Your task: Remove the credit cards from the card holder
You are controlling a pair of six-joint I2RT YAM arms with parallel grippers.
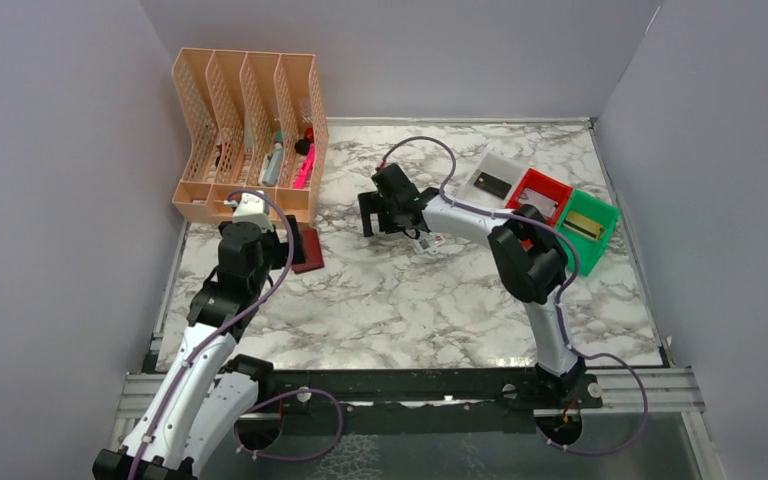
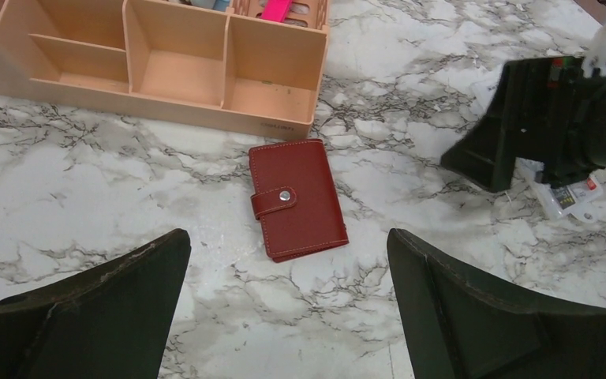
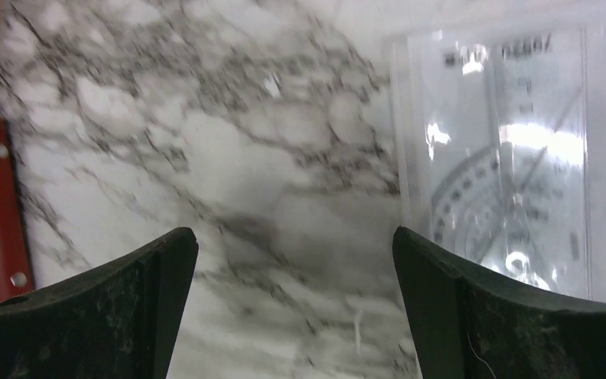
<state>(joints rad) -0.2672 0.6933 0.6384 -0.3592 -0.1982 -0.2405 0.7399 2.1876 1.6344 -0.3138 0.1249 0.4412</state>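
Three bins [image 1: 552, 181], cards [image 1: 491, 184] inside

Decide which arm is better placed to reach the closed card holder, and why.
Left. The open left gripper frames the card holder between its fingers; the right gripper sits farther off, near a clear packet.

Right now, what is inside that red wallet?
The wallet lies shut on the table, its tab snapped across the cover. Only the red outside shows; whatever is inside is covered.
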